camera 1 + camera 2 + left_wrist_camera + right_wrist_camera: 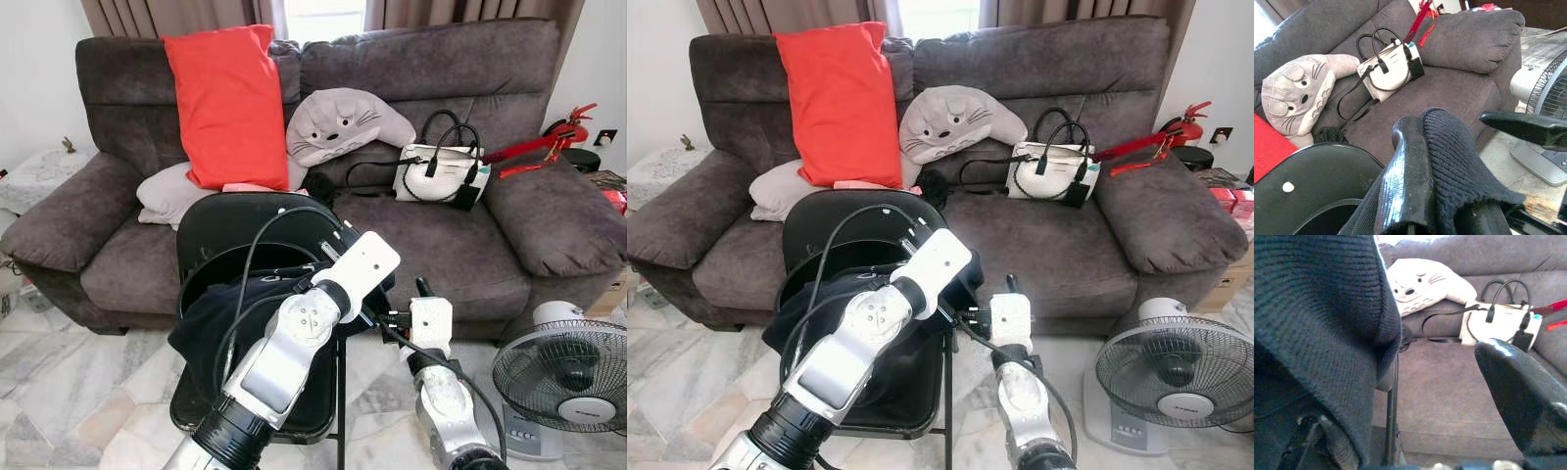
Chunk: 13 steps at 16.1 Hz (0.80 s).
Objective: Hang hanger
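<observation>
**Dark knit garment at a black chair, both grippers near it**

A dark knitted garment [211,323] lies draped over the black folding chair [230,230] that stands in front of the brown sofa [431,245]. No hanger can be made out. The left gripper [1449,161] sits at the garment, with knit fabric held between its closed fingers. The right gripper [1449,382] is just beside the cloth, fingers apart. On the sofa rest a red cushion [230,103], a grey plush [343,122] and a white handbag [441,171]; a fan [563,377] stands on the floor at right.
</observation>
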{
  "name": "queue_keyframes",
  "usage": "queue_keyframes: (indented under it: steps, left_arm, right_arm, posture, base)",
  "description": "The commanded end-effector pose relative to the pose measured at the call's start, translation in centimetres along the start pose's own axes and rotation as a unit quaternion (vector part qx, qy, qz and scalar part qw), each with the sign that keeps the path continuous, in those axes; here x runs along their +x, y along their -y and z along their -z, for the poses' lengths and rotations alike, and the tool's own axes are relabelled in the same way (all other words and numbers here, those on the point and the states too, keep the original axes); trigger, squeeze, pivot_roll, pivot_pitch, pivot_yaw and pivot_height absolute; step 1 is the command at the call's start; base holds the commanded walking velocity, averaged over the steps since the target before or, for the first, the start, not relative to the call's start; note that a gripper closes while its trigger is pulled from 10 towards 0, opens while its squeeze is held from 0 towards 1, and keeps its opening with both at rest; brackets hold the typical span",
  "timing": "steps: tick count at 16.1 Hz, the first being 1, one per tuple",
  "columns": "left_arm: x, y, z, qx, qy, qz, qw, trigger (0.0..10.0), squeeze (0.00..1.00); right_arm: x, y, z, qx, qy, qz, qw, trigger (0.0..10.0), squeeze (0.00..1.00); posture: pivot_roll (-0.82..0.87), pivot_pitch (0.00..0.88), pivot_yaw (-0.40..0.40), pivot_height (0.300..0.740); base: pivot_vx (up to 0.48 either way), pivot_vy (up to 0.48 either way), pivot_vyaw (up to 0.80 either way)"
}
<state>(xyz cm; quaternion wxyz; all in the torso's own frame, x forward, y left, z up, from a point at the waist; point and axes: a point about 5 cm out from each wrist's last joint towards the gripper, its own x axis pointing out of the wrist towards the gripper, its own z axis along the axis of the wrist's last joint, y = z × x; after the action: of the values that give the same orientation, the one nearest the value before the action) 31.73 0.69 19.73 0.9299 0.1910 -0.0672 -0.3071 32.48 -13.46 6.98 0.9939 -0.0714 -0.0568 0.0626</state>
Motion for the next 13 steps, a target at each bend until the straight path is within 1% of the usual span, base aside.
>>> queue_keyframes:
  steps: [1, 3, 4, 6, 8, 9, 10, 13]
  left_arm:
    - [0.0, -0.9, -1.2, 0.004, 0.027, -0.015, 1.0, 10.0, 0.0]
    - [0.0, -1.0, -1.2, 0.005, 0.029, -0.015, 0.999, 10.0, 0.0]
    - [0.1, -1.0, -1.2, 0.005, 0.029, -0.016, 0.999, 10.0, 0.0]
    - [0.1, -0.9, -1.3, 0.004, 0.03, -0.016, 0.999, 10.0, 0.0]
    - [0.1, -0.9, -1.3, 0.004, 0.031, -0.016, 0.999, 10.0, 0.0]
    - [0.1, -0.9, -1.3, 0.005, 0.032, -0.018, 0.999, 10.0, 0.0]
    - [0.1, -1.0, -1.3, 0.005, 0.032, -0.018, 0.999, 10.0, 0.0]
    - [0.1, -1.0, -1.4, 0.004, 0.032, -0.019, 0.999, 10.0, 0.0]
  right_arm:
    - [-0.9, -0.9, 0.7, -0.016, -0.005, -0.025, 1.0, 10.0, 0.0]
    - [-1.1, -1.5, 0.7, -0.006, 0.002, -0.041, 0.999, 10.0, 0.0]
    - [-1.2, -1.9, 0.9, -0.008, -0.004, -0.06, 0.998, 10.0, 0.0]
    - [-1.4, -2.8, 1.4, -0.023, -0.026, -0.121, 0.992, 10.0, 0.0]
    - [-1.7, -3.3, 1.9, -0.033, -0.046, -0.165, 0.985, 10.0, 0.0]
    - [-1.9, -3.2, 2.1, -0.043, -0.052, -0.169, 0.983, 9.5, 0.0]
    - [-1.9, -3.1, 2.2, -0.037, -0.052, -0.163, 0.985, 0.0, 0.0]
    - [-1.8, -2.6, 2.2, -0.033, -0.054, -0.157, 0.986, 0.0, 0.0]
  posture:
    - [0.01, 0.0, 0.118, 0.74]
    - [0.01, 0.0, 0.119, 0.74]
    - [0.01, 0.0, 0.119, 0.74]
    - [0.0, 0.0, 0.119, 0.74]
    - [0.01, 0.0, 0.117, 0.74]
    - [0.01, 0.0, 0.116, 0.74]
    - [0.01, 0.0, 0.114, 0.74]
    - [0.01, 0.0, 0.115, 0.74]
  base:
    - [0.0, 0.0, 0.0]
    - [0.0, 0.0, 0.0]
    - [0.0, 0.0, 0.0]
    - [0.0, 0.0, 0.0]
    - [0.0, 0.0, 0.0]
    - [0.0, 0.0, 0.0]
    - [0.0, 0.0, 0.0]
    - [0.0, 0.0, 0.0]
